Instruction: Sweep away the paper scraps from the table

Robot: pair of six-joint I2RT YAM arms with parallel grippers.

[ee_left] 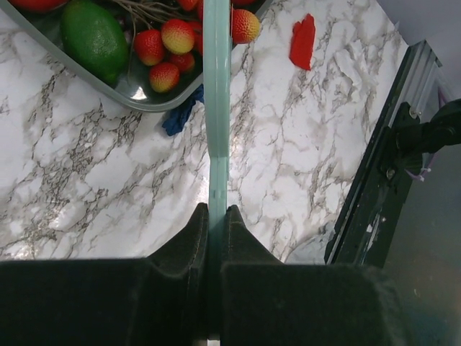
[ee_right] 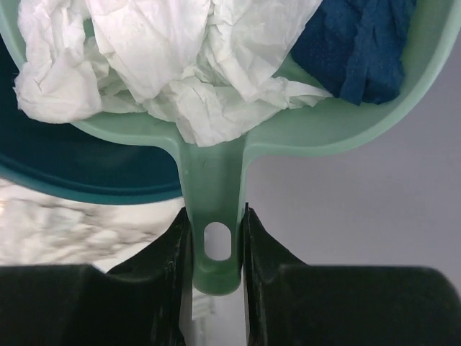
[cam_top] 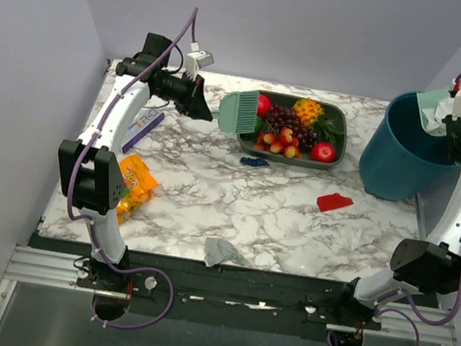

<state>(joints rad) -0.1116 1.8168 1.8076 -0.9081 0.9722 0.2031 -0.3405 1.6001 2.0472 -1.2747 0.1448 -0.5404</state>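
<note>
left gripper (ee_left: 216,216) is clamped tight on the handle of the green brush (cam_top: 242,111), brush head over the left end of the fruit tray (cam_top: 344,130). right gripper (ee_right: 216,220) is squeezed on the dustpan (ee_right: 338,126) handle at the teal bin (cam_top: 394,164) rim, with white and dark blue paper scraps (ee_right: 180,65) in the pan. red scrap (cam_top: 334,203), blue scrap (cam_top: 254,162) and grey scrap (cam_top: 220,250) lie on the table (cam_top: 292,227).

Light's bright and even, coming from above, so the table (cam_top: 276,215) only picks up soft, faint shadows. Left wrist view is sharp, with a small glare spot on the tray (ee_left: 155,108), but the left gripper (ee_left: 217,213) pinching the brush (ee_left: 216,108) is just a black mass. Right wrist view: the dustpan (ee_right: 216,166) clamped in the right gripper (ee_right: 216,216) is crisp, the marble below it is pure blur.
</note>
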